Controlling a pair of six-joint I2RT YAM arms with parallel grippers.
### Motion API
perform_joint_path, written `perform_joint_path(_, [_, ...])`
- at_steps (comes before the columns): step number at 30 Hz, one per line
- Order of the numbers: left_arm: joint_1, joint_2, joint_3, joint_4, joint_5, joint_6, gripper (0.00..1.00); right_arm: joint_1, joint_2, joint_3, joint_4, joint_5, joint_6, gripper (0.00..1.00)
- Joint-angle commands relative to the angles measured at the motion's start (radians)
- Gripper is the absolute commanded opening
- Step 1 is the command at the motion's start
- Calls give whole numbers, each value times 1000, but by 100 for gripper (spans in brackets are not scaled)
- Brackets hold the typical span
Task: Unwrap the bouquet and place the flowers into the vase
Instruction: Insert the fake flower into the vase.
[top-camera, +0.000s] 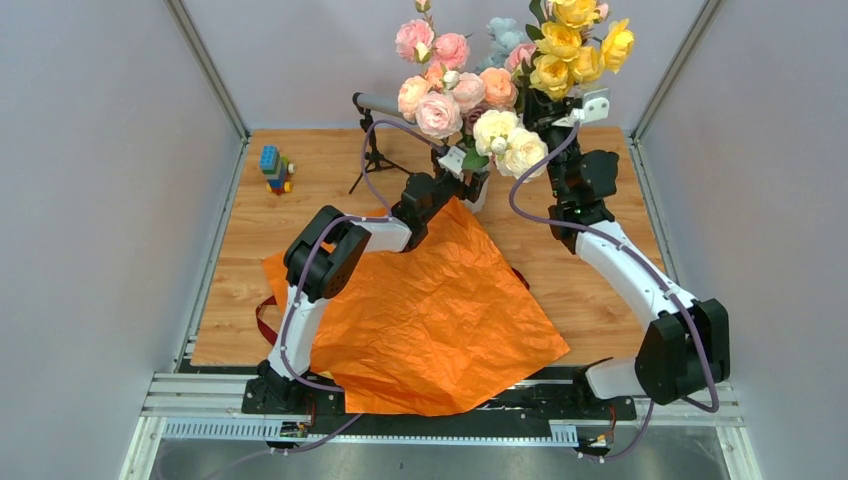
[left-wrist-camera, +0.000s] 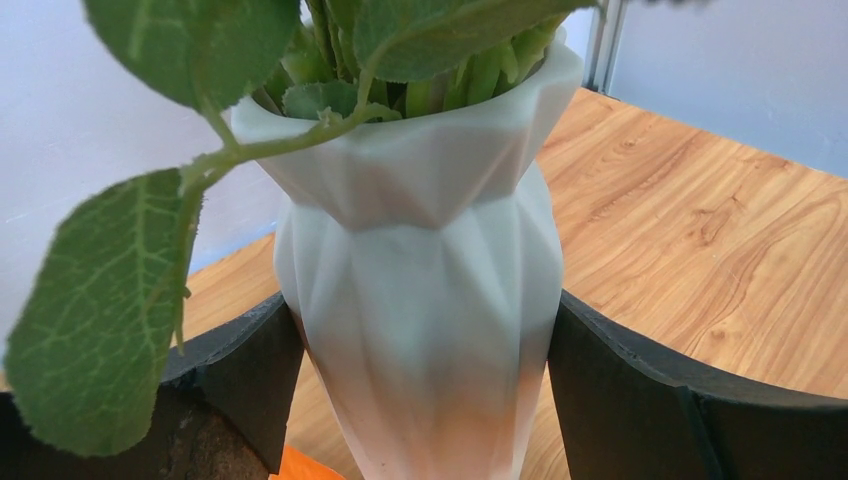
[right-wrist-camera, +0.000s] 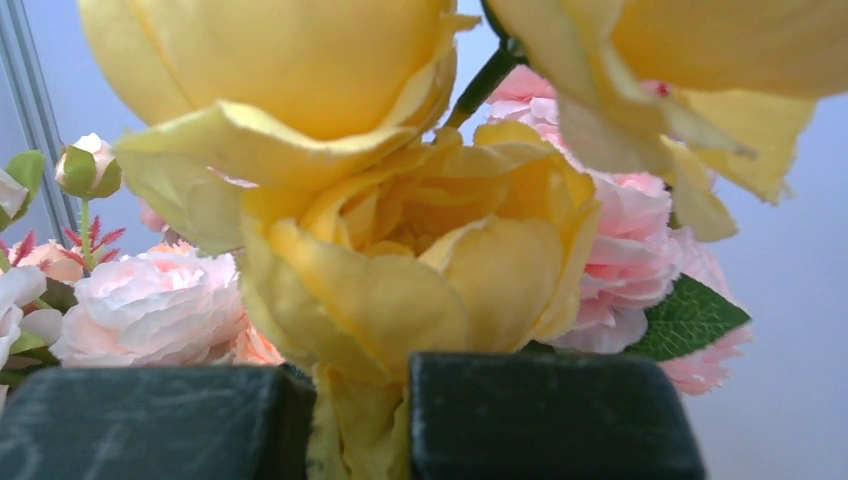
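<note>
The left claw (left-wrist-camera: 422, 300) fills the bottom of its own wrist view. Its two black fingers (left-wrist-camera: 640, 400) stand wide apart with the vase (left-wrist-camera: 430, 250) between them. Both inner faces look pressed against the vase's walls, so I judge this a steadying clamp, meant to hold the vase upright under a top-heavy load.

The vase is matte white and faceted, with a flared collar. Green stems crowd its mouth, and a big veined leaf (left-wrist-camera: 100, 310) droops past the rim. It stands on the table (top-camera: 600, 290) near the middle of the far edge.

The right claw (right-wrist-camera: 362, 375) has its jaws nearly together, pinching at the base of a yellow rose (right-wrist-camera: 420, 250), probably to guide that stem in among the others.

The flowers (top-camera: 470, 90) rise in a full head above the vase. Pink, peach and cream roses sit toward the bouquet's left side, yellow ones toward its right, and a pale blue one is behind.

The crinkled orange paper (top-camera: 430, 300) lies spread open from the table's centre to its near edge, partly under the left arm. The dark red ribbon (top-camera: 265, 320) pokes out at the paper's left side. The unwrapping looks done, and the placing seems nearly so.
</note>
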Motion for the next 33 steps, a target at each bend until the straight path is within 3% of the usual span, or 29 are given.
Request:
perform_joint_path(1, [-2,16,-22,45,13,46,50,7,38,93,-43,-17,-15,0])
perform_joint_path(11, [-1,15,-18,13,37,74,45,13,106,86,-96,-102,3,0])
perform_joint_path(30, [0,13,23,-56,34,75,46,18,171,-18,-81,-126,50,0])
perform_joint_path(33, [1,13,25,-59,31,65,47,19,154,-25,-88,-130,52,11])
